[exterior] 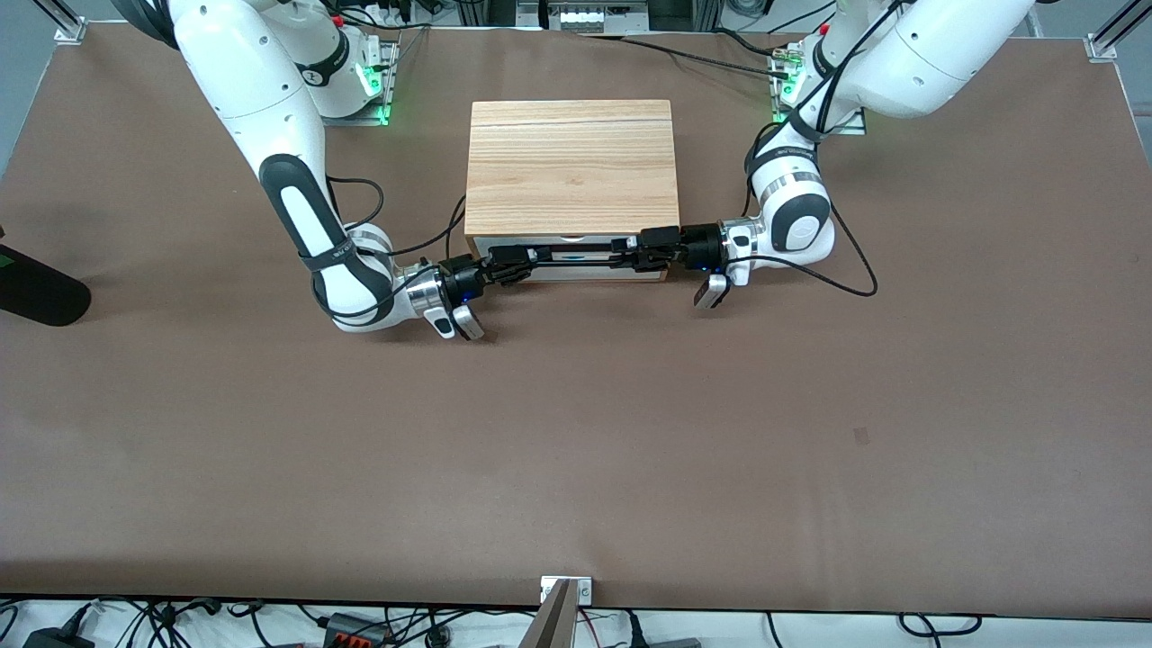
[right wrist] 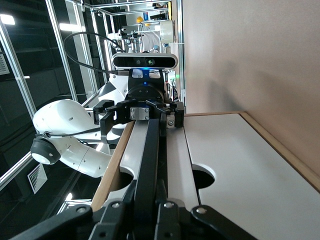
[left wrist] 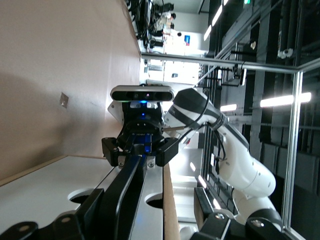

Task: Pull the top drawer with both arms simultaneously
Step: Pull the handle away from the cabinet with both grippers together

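The top drawer (exterior: 589, 243) is the white front under the wooden cabinet top (exterior: 572, 166); it sits about flush with the cabinet. Its black bar handle (exterior: 576, 256) runs across it. My right gripper (exterior: 517, 261) is at the handle's end toward the right arm and is shut on the bar, as the right wrist view (right wrist: 150, 210) shows. My left gripper (exterior: 646, 251) is at the other end; in the left wrist view (left wrist: 132, 222) its fingers stand wide apart, with the bar (left wrist: 125, 195) and the drawer's top edge between them. Each wrist view shows the other gripper farther along the bar.
The white lower panel (exterior: 585, 273) lies under the drawer. Cables (exterior: 837, 279) trail on the table beside the left arm. A dark object (exterior: 36, 288) lies at the right arm's end of the table. A metal bracket (exterior: 565, 589) sits at the near edge.
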Controlling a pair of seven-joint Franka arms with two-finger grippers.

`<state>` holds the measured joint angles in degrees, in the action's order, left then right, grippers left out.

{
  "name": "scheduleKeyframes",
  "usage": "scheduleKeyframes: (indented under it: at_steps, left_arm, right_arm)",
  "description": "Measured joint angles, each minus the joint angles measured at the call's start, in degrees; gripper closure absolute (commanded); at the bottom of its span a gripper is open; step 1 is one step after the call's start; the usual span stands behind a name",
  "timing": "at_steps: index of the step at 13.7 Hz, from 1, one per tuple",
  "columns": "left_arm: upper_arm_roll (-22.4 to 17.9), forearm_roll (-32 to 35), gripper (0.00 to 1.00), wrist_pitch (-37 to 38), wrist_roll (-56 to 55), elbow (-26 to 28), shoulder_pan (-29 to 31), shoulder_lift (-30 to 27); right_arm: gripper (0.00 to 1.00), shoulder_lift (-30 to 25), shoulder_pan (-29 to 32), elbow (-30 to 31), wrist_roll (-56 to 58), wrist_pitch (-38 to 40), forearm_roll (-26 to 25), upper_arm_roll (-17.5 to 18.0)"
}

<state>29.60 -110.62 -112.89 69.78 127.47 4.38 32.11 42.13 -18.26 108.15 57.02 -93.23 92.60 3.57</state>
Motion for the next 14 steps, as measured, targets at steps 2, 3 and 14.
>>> scheduleKeyframes:
  at_steps: [2,3,14]
  left_arm:
    - [-0.21,2.31,0.28,-0.01,0.13,-0.3,0.36,0.41]
    - [-0.58,3.49,0.35,-0.03,0.14,-0.37,0.52,0.62]
    - [-1.3,5.96,0.77,-0.7,3.07,-0.8,0.88,2.35]
  right_arm:
    - [1.0,0.0,0.0,0.0,0.0,-0.01,0.0,0.0]
    - [1.0,0.0,0.0,0.0,0.0,-0.01,0.0,0.0]
    - [1.0,0.02,0.0,0.0,0.0,-0.05,0.01,-0.01]
